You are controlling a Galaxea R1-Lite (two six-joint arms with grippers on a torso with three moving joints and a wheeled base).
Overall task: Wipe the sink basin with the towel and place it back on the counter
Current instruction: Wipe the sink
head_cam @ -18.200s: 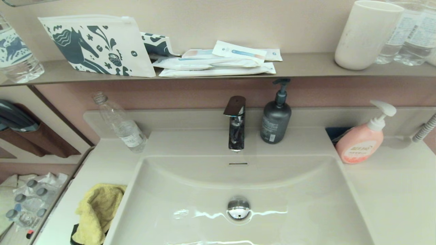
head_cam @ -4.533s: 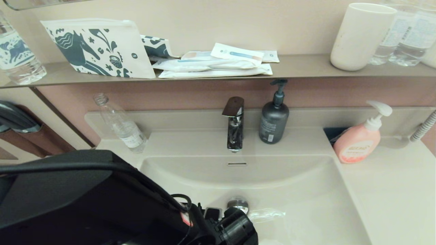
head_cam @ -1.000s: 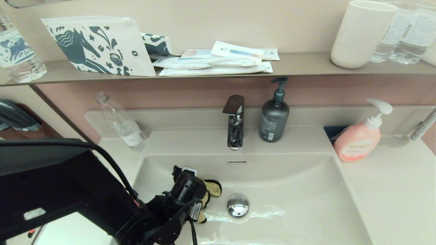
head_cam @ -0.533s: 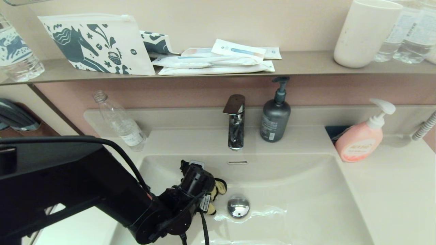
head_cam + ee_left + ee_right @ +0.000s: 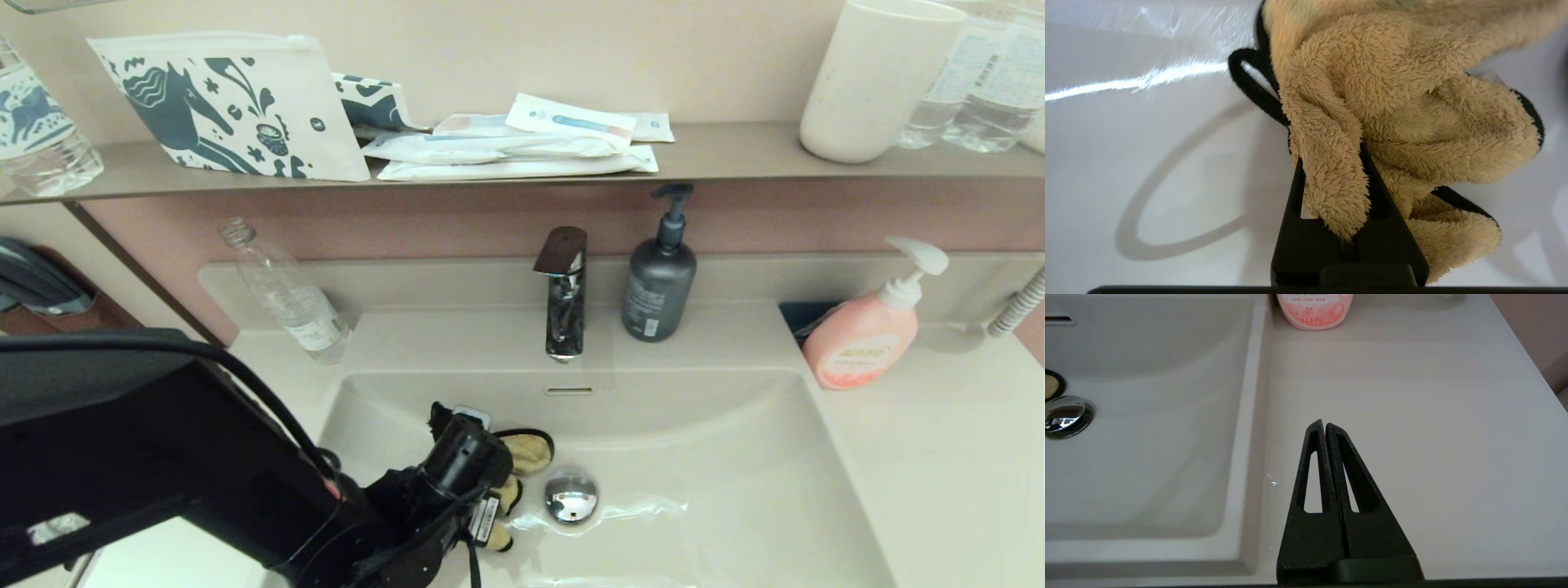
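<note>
The mustard-yellow towel (image 5: 529,451) with black trim lies bunched on the floor of the off-white sink basin (image 5: 718,482), just left of the chrome drain plug (image 5: 571,496). My left gripper (image 5: 1331,163) is shut on a fold of the towel (image 5: 1392,102) and presses it against the basin (image 5: 1147,163). In the head view the black wrist hides the fingers. The towel's thin black loop (image 5: 1249,87) sticks out to one side. My right gripper (image 5: 1324,424) is shut and empty, held over the counter (image 5: 1412,396) to the right of the basin.
A dark faucet (image 5: 563,294) and a grey pump bottle (image 5: 659,278) stand behind the basin. A pink soap bottle (image 5: 861,339) is on the right counter and a clear plastic bottle (image 5: 286,294) leans at the back left. The wall shelf (image 5: 718,159) holds a pouch, packets and a cup.
My left gripper has moved down into the basin with the towel. More of the towel now shows, spread closer to the drain plug. The right arm has moved lower.
</note>
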